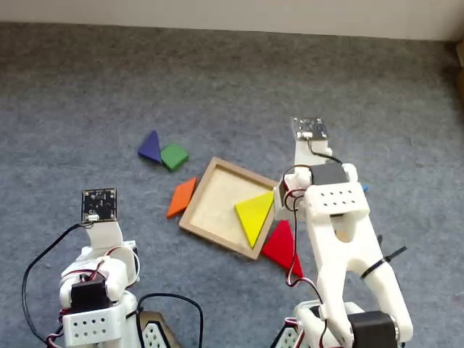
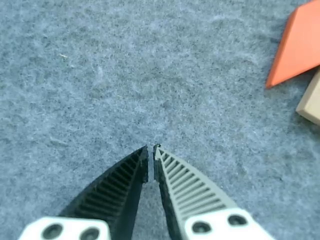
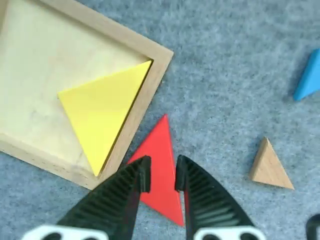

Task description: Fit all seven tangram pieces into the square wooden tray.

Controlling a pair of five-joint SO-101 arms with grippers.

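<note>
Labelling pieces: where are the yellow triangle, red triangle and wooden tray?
yellow triangle [image 3: 102,112], right wrist view, face centre.
red triangle [image 3: 159,142], right wrist view, near its tray-side tip.
wooden tray [image 3: 146,87], right wrist view, rim beside yellow triangle.

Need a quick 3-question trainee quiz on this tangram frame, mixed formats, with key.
1. True or false: the yellow triangle lies inside the tray.
2. Which piece lies below the right claw? A) orange parallelogram B) red triangle C) green square
3. Fill in: the tray holds ___ piece(s).
Key: 1 true; 2 B; 3 one.
</note>
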